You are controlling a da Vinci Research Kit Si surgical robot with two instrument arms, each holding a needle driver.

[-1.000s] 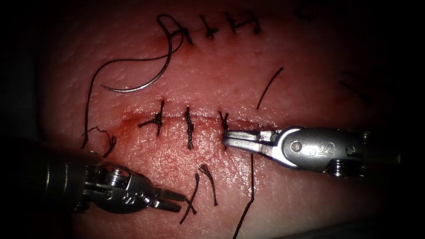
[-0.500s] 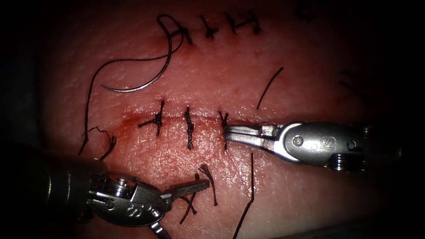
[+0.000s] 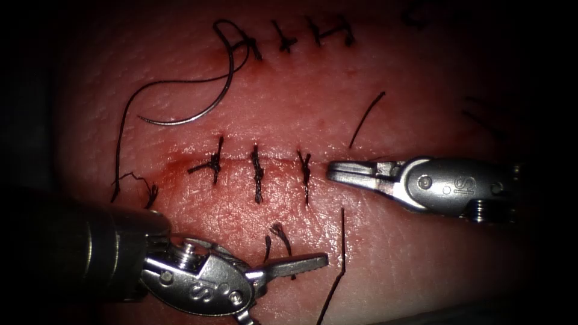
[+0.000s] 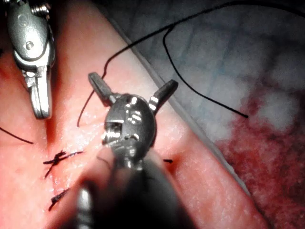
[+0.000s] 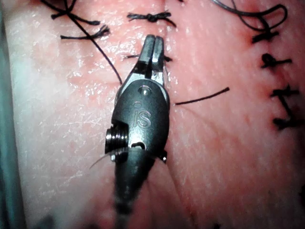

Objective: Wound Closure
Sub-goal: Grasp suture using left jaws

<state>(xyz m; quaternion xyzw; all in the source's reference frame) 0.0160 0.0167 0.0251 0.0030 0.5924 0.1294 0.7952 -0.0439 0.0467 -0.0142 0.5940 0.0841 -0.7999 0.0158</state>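
Left tool (image 3: 288,287) low in the endoscope view, jaws spread wide in a V, gripping nothing; upper jaw reaching right over cut ends of thread (image 3: 278,239) below the cut. Same spread plain in the left wrist view (image 4: 132,87). Right tool (image 3: 335,171) level with the cut (image 3: 241,161), jaws pressed together, tip pointing left, just right of the rightmost of three stitches (image 3: 305,174); nothing held between them. Closed likewise in the right wrist view (image 5: 153,45).

Needle (image 3: 201,99) free on the tissue (image 3: 391,265), above the cut and well apart from both tools, not in the tissue. Lying flat, long axis slanting from lower left up to upper right; one end pointing left near the middle of the tissue, the other rising toward an upper row of stitches (image 3: 286,39). Thread (image 3: 123,129) trailing from there down the left side. Loose thread piece (image 3: 366,120) right of the stitches; another strand (image 3: 338,259) running downward below the right tool. Red fluid (image 3: 174,165) at the cut's left end.
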